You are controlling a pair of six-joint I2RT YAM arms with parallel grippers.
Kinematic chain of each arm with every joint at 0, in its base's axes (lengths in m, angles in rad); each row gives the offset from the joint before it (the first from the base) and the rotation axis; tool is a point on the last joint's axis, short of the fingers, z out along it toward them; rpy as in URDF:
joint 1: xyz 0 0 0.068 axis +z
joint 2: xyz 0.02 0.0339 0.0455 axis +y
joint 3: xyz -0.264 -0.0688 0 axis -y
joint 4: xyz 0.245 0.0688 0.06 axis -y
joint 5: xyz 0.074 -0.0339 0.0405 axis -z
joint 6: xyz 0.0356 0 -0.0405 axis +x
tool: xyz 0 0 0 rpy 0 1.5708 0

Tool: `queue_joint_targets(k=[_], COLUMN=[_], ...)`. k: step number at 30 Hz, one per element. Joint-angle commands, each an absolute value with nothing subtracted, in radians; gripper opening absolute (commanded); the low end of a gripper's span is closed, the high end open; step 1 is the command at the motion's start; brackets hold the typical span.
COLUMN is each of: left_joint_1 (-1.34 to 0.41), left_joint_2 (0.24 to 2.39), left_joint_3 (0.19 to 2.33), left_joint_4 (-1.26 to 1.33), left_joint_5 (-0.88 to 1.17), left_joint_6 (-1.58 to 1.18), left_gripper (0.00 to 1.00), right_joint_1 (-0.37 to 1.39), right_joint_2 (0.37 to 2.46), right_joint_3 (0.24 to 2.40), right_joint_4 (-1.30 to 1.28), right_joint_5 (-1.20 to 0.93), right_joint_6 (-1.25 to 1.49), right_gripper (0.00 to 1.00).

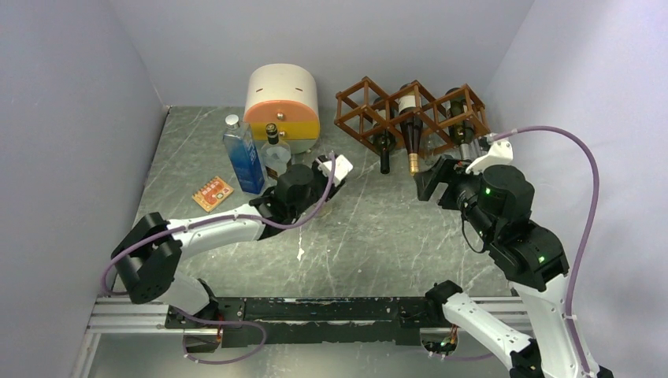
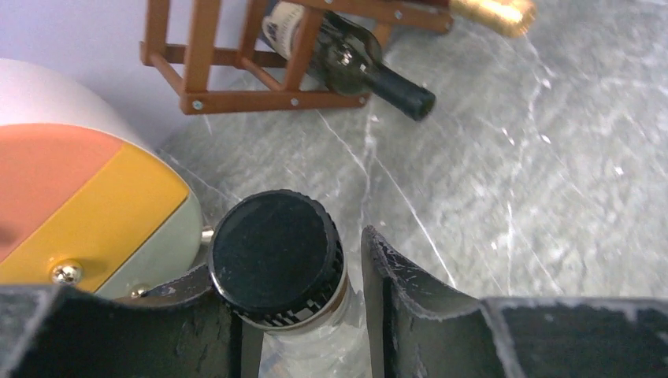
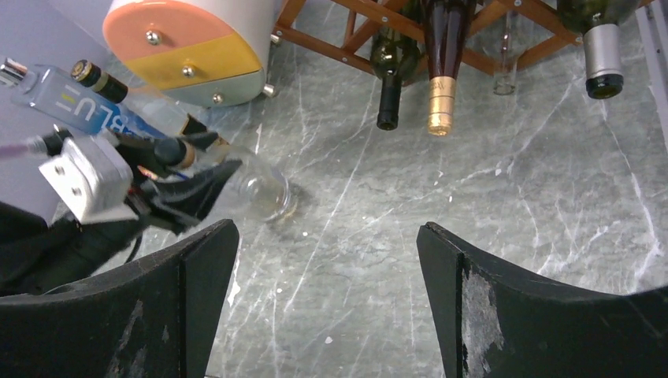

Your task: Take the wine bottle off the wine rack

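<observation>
The wine rack (image 2: 252,100) stands at the far side of the marbled table (image 1: 370,236), just right of the cream-and-orange drawer box (image 1: 282,94); several bottles lie in its diamond cells with their necks pointing out toward the arms; the gold-foiled wine bottle (image 3: 443,71) sits in a middle cell, between a dark bottle with a black capsule (image 3: 387,79) and, further right, one with a silver capsule (image 3: 603,55); the right gripper (image 3: 324,232) hangs over bare table in front of the rack with its fingers spread wide and nothing between them, nearest the gold-foiled neck, so that bottle looks the likely target; the left gripper (image 2: 290,268) straddles a clear glass bottle with a black screw cap (image 3: 256,193) standing beside the drawer box and a blue bottle (image 1: 243,157); whether its fingers press the glass or merely flank it I cannot tell; the wine bottle will probably be heavy if full, rigid, smooth and breakable; the foiled neck is the only part clear of the wood, so a firm hold there, just behind the foil, seems best; a straight pull along the cell should free it; the body's weight may swing it downward once out.
</observation>
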State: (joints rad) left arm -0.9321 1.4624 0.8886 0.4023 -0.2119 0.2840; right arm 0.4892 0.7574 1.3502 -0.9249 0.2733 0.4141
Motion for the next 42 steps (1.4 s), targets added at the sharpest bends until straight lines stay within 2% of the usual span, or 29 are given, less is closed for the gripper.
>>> queue_joint_targets(k=[1,13,24,30,34,42], left_joint_1=[-0.880,-0.759,-0.746,-0.746,-0.746,-0.746], left_joint_2=[1.489,1.627,1.687,1.695,1.672,1.631], left_joint_3=[1.023,1.124,1.066,1.039,1.008,0.994], left_joint_4=[0.684,0.745,0.909,0.919,0.910,0.848], left_joint_5=[-0.258,-0.267,-0.345,-0.394,-0.387,-0.375], left_joint_6=[0.275,0.148,0.147,0.116,0.094,0.062], left_gripper=[0.07,0.07,0.07,0.08,0.33,0.66], right_joint_1=[0.488,0.488,0.488,0.488,0.488,0.488], right_joint_2=[0.743,0.740,0.751,0.762,0.763,0.778], right_joint_3=[1.332,1.333,1.323,1.318,1.308,1.293], right_joint_4=[-0.955,-0.969,-0.968,-0.963,-0.948,-0.930], right_joint_5=[0.275,0.268,0.274,0.272,0.268,0.247], right_joint_6=[0.429,0.422,0.417,0.414,0.414,0.408], right_gripper=[0.89,0.89,0.89,0.89,0.89,0.89])
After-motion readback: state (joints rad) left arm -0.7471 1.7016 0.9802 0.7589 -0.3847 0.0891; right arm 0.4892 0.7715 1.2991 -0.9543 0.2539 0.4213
